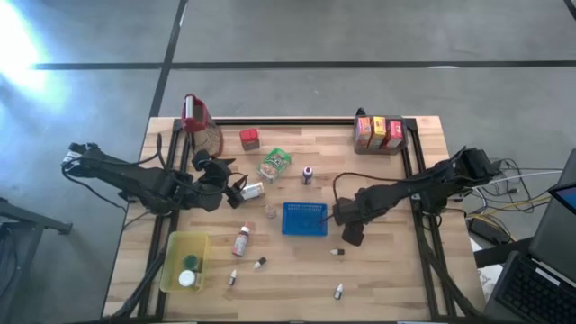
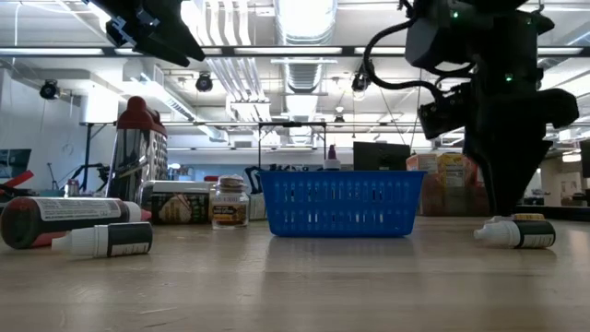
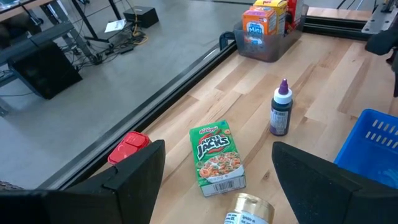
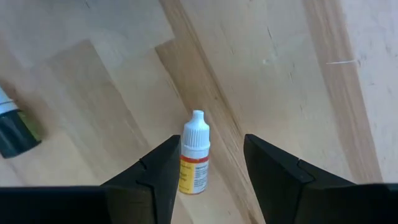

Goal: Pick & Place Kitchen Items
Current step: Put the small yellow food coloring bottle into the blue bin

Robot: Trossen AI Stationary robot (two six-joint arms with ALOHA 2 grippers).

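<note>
Right hand (image 4: pixel 206 171) hangs over the counter (image 1: pixel 387 279) with its 2 fingers apart around a white-capped dropper bottle (image 4: pixel 194 155), not gripping; left hand (image 3: pixel 217 180) open, empty.

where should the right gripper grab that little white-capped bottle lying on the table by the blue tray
Across its labelled body, coming straight down. The small bottle lies flat on the wood beside the blue tray, so its round sides are the parts exposed. The right gripper hangs open right above it, one finger on each side; the narrow cap would likely slip.
</note>
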